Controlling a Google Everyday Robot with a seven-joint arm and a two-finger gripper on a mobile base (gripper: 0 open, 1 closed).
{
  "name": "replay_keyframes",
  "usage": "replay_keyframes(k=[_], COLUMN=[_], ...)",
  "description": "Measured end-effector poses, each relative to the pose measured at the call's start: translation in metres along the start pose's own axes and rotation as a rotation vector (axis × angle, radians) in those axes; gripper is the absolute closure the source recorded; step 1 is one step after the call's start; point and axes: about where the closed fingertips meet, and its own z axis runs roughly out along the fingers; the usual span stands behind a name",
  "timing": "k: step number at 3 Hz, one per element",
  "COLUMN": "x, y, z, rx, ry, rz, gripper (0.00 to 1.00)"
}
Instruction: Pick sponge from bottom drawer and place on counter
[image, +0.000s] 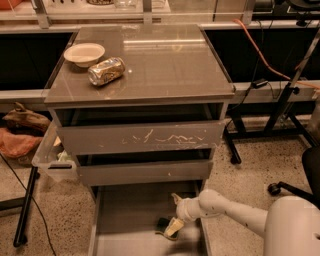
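The bottom drawer (125, 220) is pulled out below the cabinet, its grey floor showing. The sponge (165, 227) lies on that floor near the right side, dark green face up with a yellow edge. My gripper (171, 226) reaches in from the right on a white arm and sits right at the sponge, its pale fingertips (174, 227) touching or straddling it. The counter (145, 60) is the glossy grey-brown cabinet top above.
A crushed gold can (105, 71) and a pale bowl (84, 53) sit on the counter's left part. Two scratched grey drawers (140, 137) are above the open one. A clear bin (50, 157) hangs on the left. An office chair base (295, 185) stands to the right.
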Motion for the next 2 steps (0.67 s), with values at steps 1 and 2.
replay_keyframes(k=[1,2], x=[0.000,0.021], y=[0.000,0.004], z=[0.001,0.023], rx=[0.000,-0.006], ry=[0.000,-0.009], rz=[0.001,0.044], gripper=[0.00,0.00])
